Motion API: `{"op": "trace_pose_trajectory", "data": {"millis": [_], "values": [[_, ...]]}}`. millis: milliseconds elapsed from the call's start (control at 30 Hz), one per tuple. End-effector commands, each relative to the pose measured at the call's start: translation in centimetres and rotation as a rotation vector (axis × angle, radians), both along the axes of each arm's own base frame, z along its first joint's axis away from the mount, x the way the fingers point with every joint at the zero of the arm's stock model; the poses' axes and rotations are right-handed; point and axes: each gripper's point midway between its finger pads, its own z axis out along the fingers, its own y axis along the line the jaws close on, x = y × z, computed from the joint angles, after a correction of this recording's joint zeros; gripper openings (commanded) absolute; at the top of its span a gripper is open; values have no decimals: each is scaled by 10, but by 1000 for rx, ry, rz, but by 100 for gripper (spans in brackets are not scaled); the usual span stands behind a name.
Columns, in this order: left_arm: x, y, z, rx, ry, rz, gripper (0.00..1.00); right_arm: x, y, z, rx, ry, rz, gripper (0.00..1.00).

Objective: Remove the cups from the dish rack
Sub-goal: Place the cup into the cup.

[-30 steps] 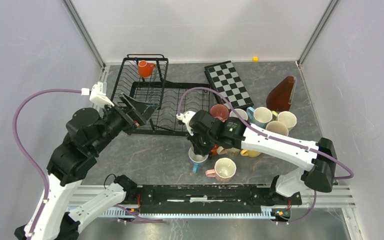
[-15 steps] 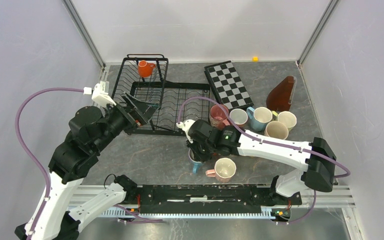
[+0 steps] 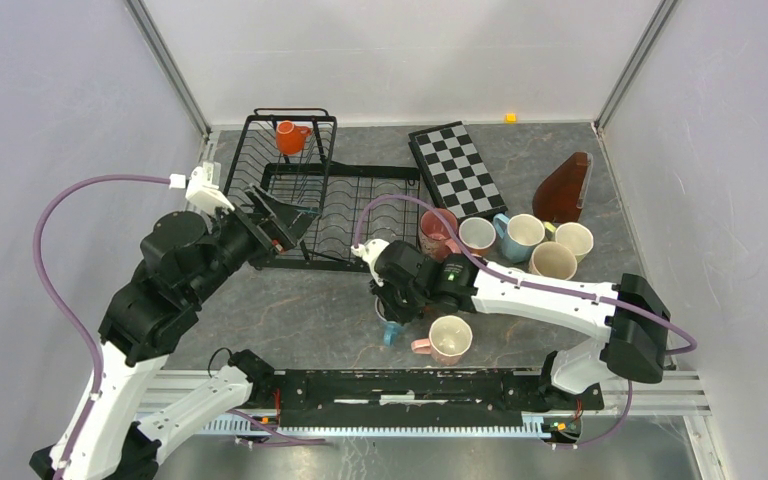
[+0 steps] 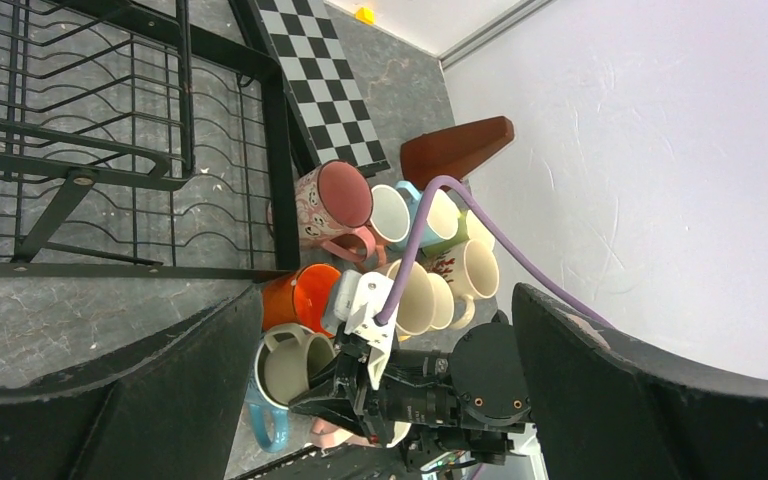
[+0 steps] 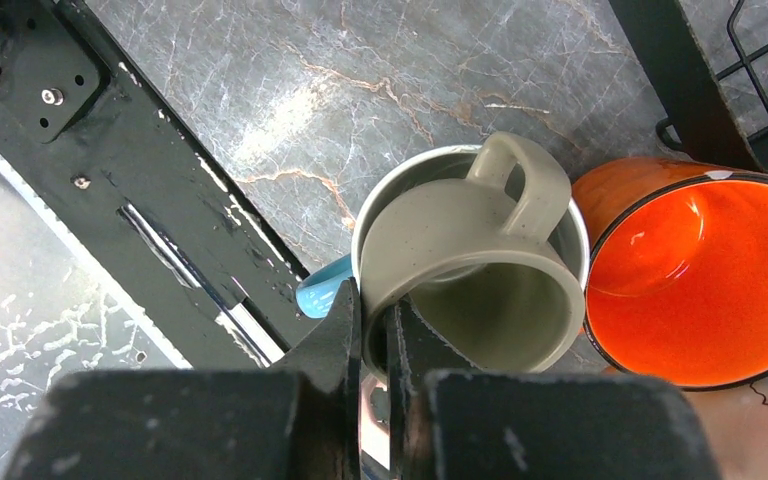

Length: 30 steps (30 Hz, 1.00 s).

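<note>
My right gripper is shut on the rim of a beige cup, one finger inside and one outside. The beige cup hangs tilted, handle up, in the mouth of a light blue cup standing on the table, next to an orange cup. From the top view the right gripper covers both cups. My left gripper is open and empty, held above the near edge of the black dish rack. One orange cup sits in the rack's taller basket.
Several unloaded cups cluster right of the rack, and a pink-handled cream cup lies near the front. A checkerboard and a brown wedge stand at the back right. The black base rail runs close beside the blue cup.
My right gripper has carried the beige cup a little left and toward the near edge, down over the blue cup. The left arm has shifted only slightly.
</note>
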Motion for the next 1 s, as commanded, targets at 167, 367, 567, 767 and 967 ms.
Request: {"op": "trace_pose_trajectory", "data": {"millis": [167,367,567,767,967], "values": [[5,-4,-5,30,-10,-15,100,-1,-2,-3,13,-8,-16,22],[8,-10,-10,19,7,-29,100,-2,-7,0,26,-13,-30,29],[10,-12,-13,21,15,-30,100,-1,-8,10,51,-28,-40,38],[12,-17,-14,12,23,-41,100,1,-8,23,81,-50,-46,42],[14,-18,-15,9,28,-41,100,0,-9,34,112,-61,-50,43]]}}
